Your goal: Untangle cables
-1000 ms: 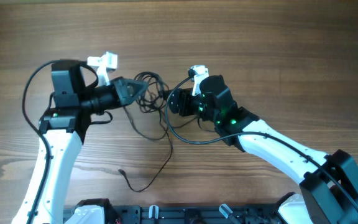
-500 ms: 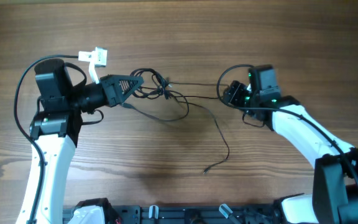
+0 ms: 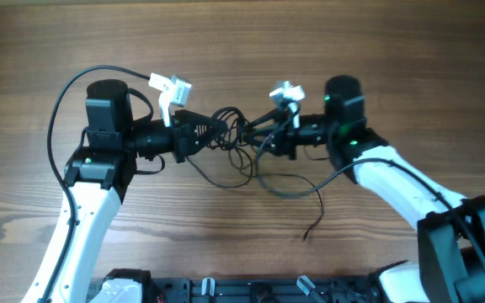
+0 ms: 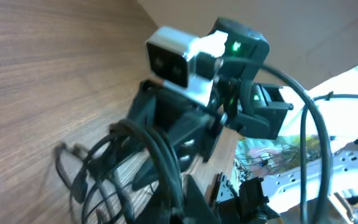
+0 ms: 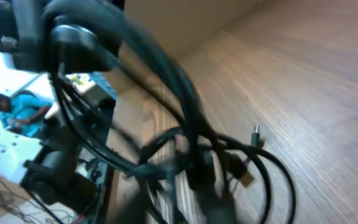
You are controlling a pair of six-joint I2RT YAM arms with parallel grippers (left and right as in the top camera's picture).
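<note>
The cables [image 3: 236, 136] are a small dark tangle of thin black cords at the table's middle, with slack loops hanging toward me and one loose end [image 3: 306, 236] lying on the wood. My left gripper [image 3: 217, 131] points right and is shut on the tangle's left side. In the left wrist view the cables [image 4: 104, 168] run down into my left gripper [image 4: 180, 214]. My right gripper [image 3: 256, 137] points left and meets the tangle from the other side, close to the left gripper. The right wrist view is blurred: the cables [image 5: 188, 152] run down into my right gripper [image 5: 211, 214], with a small plug [image 5: 255, 130] beside them.
The wooden table [image 3: 394, 76] stretches all round. A black rail [image 3: 226, 290] runs along its front edge. White wrist cameras [image 3: 172, 87] stick up above both grippers. The thick arm cable [image 3: 61, 109] loops out on the left.
The right gripper has swung back left to the tangle and is closing there. The left gripper has shifted right. The strand stretched between them has gone slack and the loose end lies further right.
</note>
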